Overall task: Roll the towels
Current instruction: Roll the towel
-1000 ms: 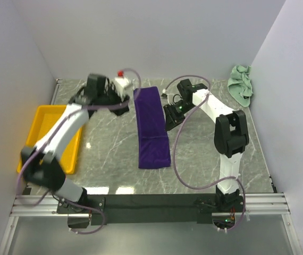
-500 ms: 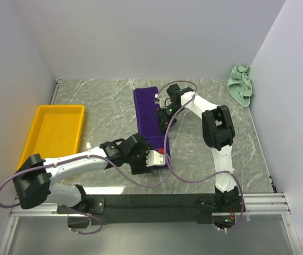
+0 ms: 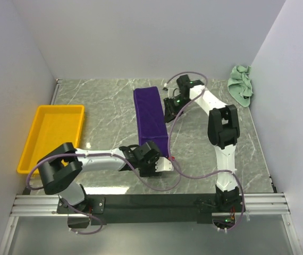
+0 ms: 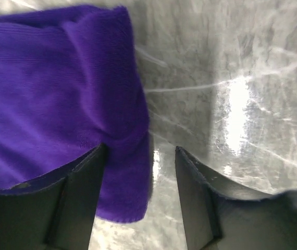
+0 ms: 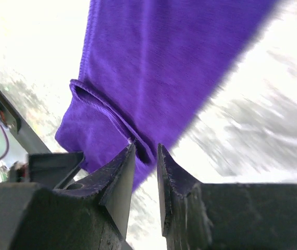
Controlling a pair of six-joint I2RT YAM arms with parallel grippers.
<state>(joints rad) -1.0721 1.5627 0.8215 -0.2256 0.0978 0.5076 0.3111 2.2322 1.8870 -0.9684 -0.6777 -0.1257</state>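
Purple towel (image 3: 150,119) folded mid-surface. Mint towel (image 3: 241,85) bunched at 2 o'clock, yellow tray (image 3: 53,133) at 9 (both well apart). My left pincer (image 4: 140,151) is spread at its near corner, swung in from 11. My right pincer (image 5: 144,146) is nearly together at a fold, grip unclear.

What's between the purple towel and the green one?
Top view: only the right arm's white forearm over grey marble, its right pincer at the edge of the deep purple cloth towel; the crumpled mint green cloth towel lies beyond.

You have the left gripper (image 4: 140,155) spread apart, the purple towel (image 4: 49,88)'s corner lying between its fingers against the left one, bare marble table (image 4: 232,62) beyond.
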